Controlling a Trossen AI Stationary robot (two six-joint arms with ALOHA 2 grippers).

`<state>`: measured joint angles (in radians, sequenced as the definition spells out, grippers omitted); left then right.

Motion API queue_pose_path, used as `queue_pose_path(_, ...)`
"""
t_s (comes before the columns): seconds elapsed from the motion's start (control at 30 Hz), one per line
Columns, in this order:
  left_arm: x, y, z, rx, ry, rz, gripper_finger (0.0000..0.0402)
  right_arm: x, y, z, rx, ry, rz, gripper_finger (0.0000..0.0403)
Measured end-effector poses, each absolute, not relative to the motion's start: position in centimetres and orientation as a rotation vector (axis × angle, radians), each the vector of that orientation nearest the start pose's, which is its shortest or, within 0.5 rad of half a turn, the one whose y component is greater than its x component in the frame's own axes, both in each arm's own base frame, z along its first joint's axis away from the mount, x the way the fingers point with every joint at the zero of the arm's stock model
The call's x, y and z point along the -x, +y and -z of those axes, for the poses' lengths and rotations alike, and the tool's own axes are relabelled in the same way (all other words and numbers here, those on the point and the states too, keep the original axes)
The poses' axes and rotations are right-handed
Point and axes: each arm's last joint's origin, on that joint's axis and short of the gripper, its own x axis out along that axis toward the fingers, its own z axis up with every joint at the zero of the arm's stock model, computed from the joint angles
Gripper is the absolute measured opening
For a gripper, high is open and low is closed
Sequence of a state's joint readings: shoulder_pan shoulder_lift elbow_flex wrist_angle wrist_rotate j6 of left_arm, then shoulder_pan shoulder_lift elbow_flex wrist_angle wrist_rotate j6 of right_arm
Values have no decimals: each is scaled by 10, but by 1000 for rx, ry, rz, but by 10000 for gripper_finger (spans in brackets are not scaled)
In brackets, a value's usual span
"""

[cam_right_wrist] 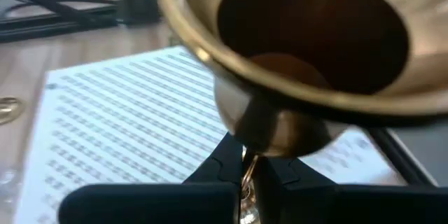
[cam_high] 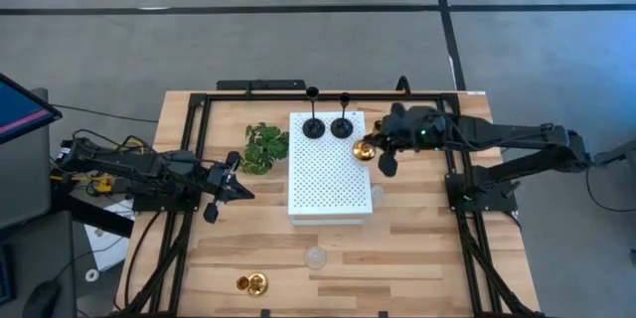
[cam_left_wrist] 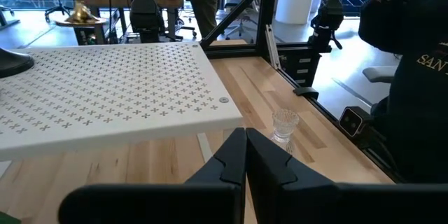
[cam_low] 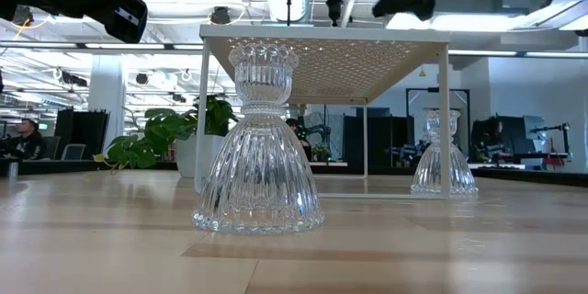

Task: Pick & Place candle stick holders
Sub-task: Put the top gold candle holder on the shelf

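Note:
Two black thin-stemmed holders (cam_high: 313, 127) (cam_high: 341, 125) stand on their round bases at the far edge of the raised white perforated board (cam_high: 328, 184). My right gripper (cam_high: 378, 151) is shut on a shiny gold holder (cam_high: 364, 149) over the board's far right corner. A second gold holder (cam_high: 256, 283) lies on the table near the front edge. One clear glass holder (cam_low: 257, 152) stands on its base in front of the board, another (cam_low: 443, 156) to the board's right. My left gripper (cam_high: 235, 185) is shut and empty, left of the board. My right gripper pinches the gold holder between its two fingers at a thin gold part (cam_right_wrist: 246, 171) below the narrow neck (cam_right_wrist: 269, 129). The holder is tipped, and the open mouth of its cup (cam_right_wrist: 308, 35) faces the wrist camera. In the low view it hangs clear above the board top.
A green leafy sprig (cam_high: 264, 147) lies left of the board's far corner. The board stands on thin legs (cam_low: 448, 119) with room under it. The black frame rails (cam_high: 457, 174) run along both table sides. Bare wood lies at the front right.

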<state>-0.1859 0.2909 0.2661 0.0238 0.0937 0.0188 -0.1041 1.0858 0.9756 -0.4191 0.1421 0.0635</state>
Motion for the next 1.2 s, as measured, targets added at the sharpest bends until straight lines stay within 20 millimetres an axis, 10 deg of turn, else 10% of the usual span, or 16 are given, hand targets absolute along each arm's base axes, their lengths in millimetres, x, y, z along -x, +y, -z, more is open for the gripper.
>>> queue_pose_path(1.2,-115,-24,-228,-21,49,280,7,-293,-46,-304,-7,605,104,1)
